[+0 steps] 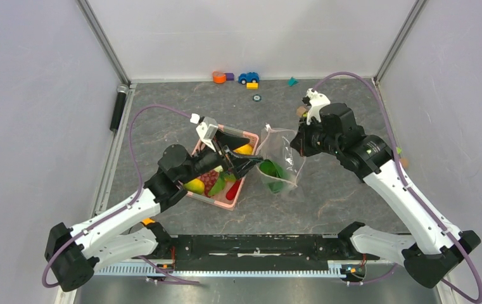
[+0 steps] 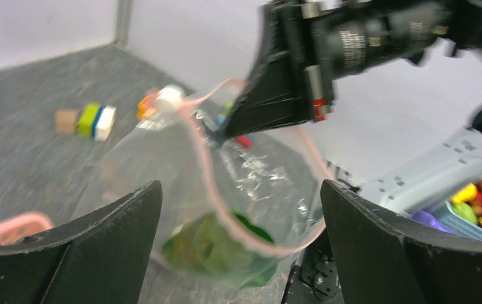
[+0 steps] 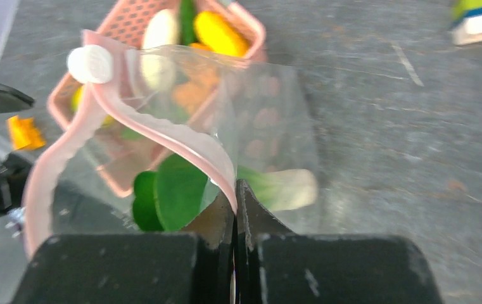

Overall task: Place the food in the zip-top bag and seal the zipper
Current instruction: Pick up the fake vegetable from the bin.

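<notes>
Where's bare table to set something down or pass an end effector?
Free: table far-left, between black cylinder and pink basket; near strip between zip-top bag and right arm. Crowded: centre around basket and bag; toys along far edge.

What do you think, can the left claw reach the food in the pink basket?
Probably yes. The left claw is open and empty at the pink basket's edge, its food uncovered; the right claw holds the bag beside it.
</notes>
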Available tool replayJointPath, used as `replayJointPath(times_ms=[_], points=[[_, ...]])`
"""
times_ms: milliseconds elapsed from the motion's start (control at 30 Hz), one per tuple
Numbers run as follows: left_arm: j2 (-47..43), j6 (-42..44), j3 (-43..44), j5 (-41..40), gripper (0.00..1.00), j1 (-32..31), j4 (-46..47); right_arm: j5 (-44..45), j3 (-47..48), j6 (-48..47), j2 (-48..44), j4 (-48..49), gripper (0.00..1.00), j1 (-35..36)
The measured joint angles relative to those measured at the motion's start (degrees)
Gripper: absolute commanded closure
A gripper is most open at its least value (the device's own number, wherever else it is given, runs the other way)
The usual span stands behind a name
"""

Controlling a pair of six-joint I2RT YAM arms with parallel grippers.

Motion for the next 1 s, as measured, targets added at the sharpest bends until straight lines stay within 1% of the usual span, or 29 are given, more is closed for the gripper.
replayJointPath(times_ms=[167,300,367,467,600,733,867,1000], points=[[-0.2,-1.4,2.0,-12.0,0.0,0.1,-12.7,13.5,0.5,-1.0,0.2,-4.1,1.0,-0.8],[1.9,-3.4,4.2,-19.6,0.0,1.6,-20.6,25.4,4.1,-1.0,0.8,-9.6,1.0,-1.1],[3.2,-4.3,4.7,-21.2,0.0,3.1,-22.9,30.1,6.7,-1.0,0.7,-11.8,1.0,-1.1],[5.2,-5.3,4.9,-22.6,0.0,5.6,-25.5,34.1,9.6,-1.9,0.3,-13.5,1.0,-1.2],[6.6,-6.0,4.9,-23.1,0.0,8.5,-28.0,38.8,10.5,-3.3,0.4,-15.1,1.0,-1.2],[6.7,-6.6,4.9,-23.7,0.0,10.8,-29.9,40.1,9.4,-4.3,2.3,-15.3,1.0,-1.4],[6.7,-7.7,4.9,-24.9,0.0,12.7,-31.7,37.1,2.0,-5.1,4.7,-10.8,1.0,-1.4],[7.3,-8.9,4.9,-27.4,0.0,13.4,-34.3,31.9,-7.5,-5.2,5.9,-3.8,1.0,-1.4]])
